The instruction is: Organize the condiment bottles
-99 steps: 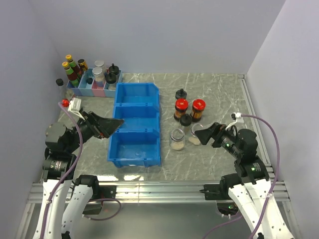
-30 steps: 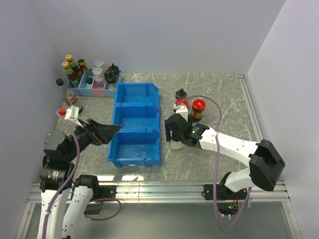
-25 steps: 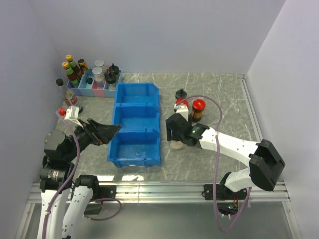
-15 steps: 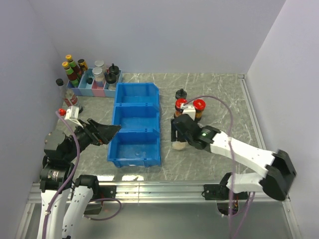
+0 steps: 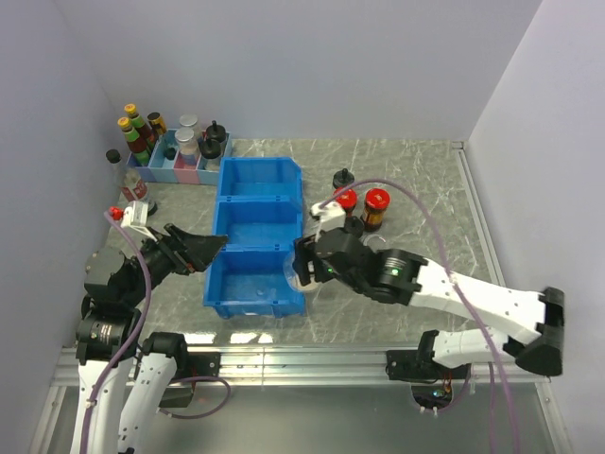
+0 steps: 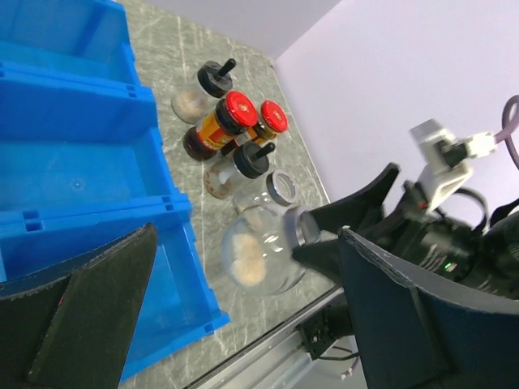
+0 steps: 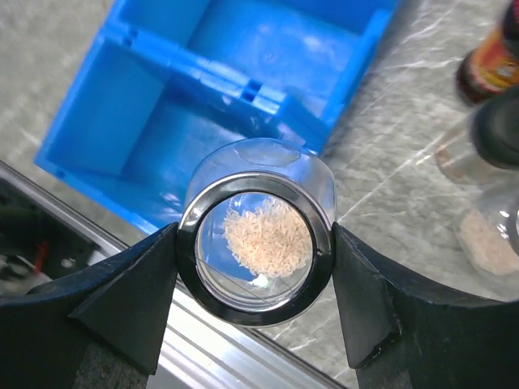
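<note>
My right gripper (image 7: 255, 247) is shut on a squat clear glass jar (image 7: 258, 212) of pale grains, its pads on the silver lid. From above, the jar (image 5: 295, 274) hangs over the right wall of the blue bin's (image 5: 260, 170) near compartment. A second clear jar (image 7: 486, 237) stands on the table behind it. Two red-lidded dark jars (image 5: 347, 200) (image 5: 376, 200) and a black-capped shaker (image 5: 342, 178) stand right of the bin. Another shaker (image 6: 251, 160) shows in the left wrist view. My left gripper (image 5: 213, 250) is open and empty at the bin's left side.
A pastel tray (image 5: 175, 172) of taller sauce bottles sits at the back left, with a slim red-labelled bottle (image 5: 133, 185) beside it. The metal rail (image 5: 302, 355) runs along the near table edge. Walls close in on the left, back and right.
My right gripper closed on the clear jar, lifted it off the table and carried it left to the bin's right wall. The left arm has moved only slightly.
</note>
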`<state>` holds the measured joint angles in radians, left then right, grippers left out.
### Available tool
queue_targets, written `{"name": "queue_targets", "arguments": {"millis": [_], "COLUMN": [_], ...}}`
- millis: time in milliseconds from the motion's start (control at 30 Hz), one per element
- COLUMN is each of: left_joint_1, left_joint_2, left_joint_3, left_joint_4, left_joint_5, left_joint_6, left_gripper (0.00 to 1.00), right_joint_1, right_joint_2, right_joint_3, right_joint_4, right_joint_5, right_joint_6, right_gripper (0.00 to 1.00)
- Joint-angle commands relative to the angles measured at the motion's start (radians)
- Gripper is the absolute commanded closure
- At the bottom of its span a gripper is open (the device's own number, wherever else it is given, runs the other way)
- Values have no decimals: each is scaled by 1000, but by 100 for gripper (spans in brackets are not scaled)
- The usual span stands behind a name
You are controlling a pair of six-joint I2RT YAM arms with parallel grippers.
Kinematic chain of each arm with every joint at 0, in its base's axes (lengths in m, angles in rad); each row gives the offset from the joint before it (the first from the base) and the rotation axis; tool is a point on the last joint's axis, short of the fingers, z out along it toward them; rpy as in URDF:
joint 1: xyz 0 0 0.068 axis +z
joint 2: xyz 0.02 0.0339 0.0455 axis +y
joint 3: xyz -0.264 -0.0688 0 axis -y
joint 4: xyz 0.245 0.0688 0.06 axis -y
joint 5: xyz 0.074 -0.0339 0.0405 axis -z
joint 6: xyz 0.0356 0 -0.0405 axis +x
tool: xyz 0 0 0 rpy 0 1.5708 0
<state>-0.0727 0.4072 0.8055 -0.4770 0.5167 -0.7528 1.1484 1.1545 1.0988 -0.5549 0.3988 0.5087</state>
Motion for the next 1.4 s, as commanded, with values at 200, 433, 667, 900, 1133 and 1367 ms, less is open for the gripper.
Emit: {"name": "queue_targets", "arguments": {"millis": [200,433,667,900,1133,1367], "left_joint_1": [-1,-1,-1,-1,-1,-1], "left_joint_2": [-21,-30,-44,-48,-50,-56], "left_joint_3": [55,41,41,93,87,75], "left_joint_4": [-31,-9,8,-43,-38,-31], "left_joint_5": [-63,-57,-118,-291,-288,-274], "left_joint_6": [13,-2,-26,-43,-52,-62], "left_gripper": [1,1,1,1,1,1], "right_joint_1": [36,56,92,119,125,125], "right_joint_2": [206,289,513,704,813,883], "right_joint_3": [177,216,374,529,639,701], "right_joint_4": [122,164,203,207,167,108], "right_joint_5": [9,-127,-146,-110,-97,-90], "right_joint_6": [-90,-142,-159,-154,-165,-173], "right_gripper": [100,100,100,100,100,65]}}
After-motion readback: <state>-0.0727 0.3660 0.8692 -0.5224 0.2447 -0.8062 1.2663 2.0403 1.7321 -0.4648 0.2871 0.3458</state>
